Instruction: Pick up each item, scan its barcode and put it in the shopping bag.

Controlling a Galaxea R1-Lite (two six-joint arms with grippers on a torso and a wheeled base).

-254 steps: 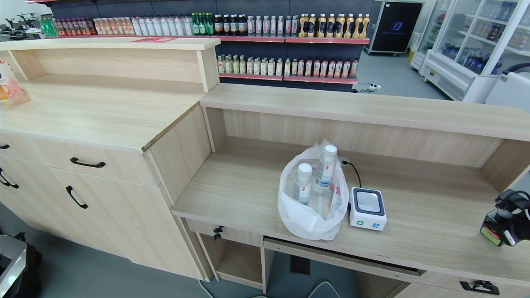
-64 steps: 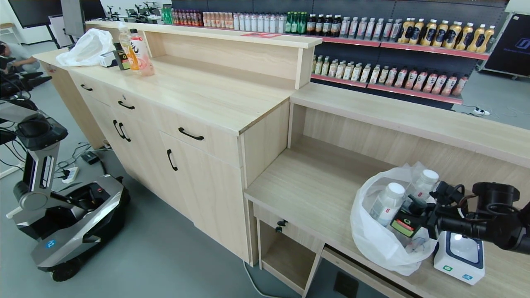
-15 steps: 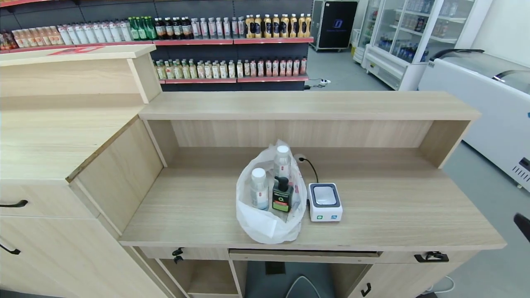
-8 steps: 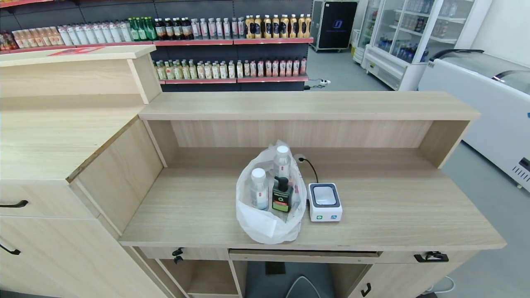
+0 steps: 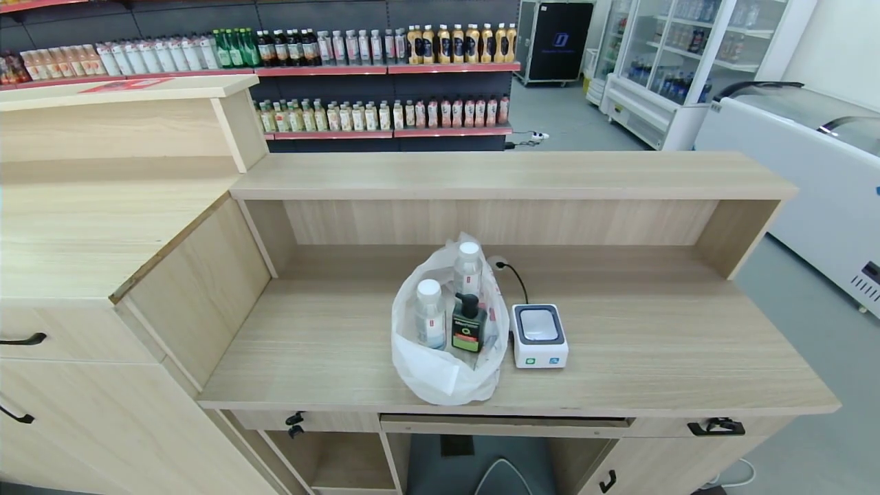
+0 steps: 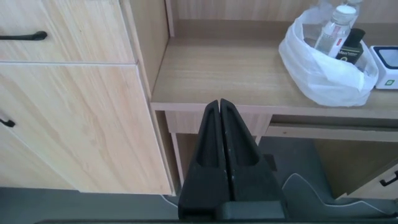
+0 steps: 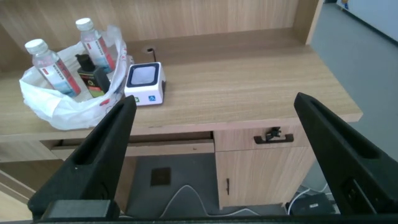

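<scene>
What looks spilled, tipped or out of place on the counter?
Nothing stands out. The bag sits open on the counter, with a clear bottle, a second bottle behind it and a dark pump bottle all standing inside. The scanner sits flat right beside the bag.

White shopping bag (image 5: 440, 378); two clear bottles (image 5: 430, 316) and black pump bottle (image 5: 469, 326) upright inside

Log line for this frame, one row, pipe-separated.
bag: upright on counter, holds two water bottles, black pump bottle | scanner: beside bag, bare | left claw: shut, empty | right claw: open, empty
</scene>
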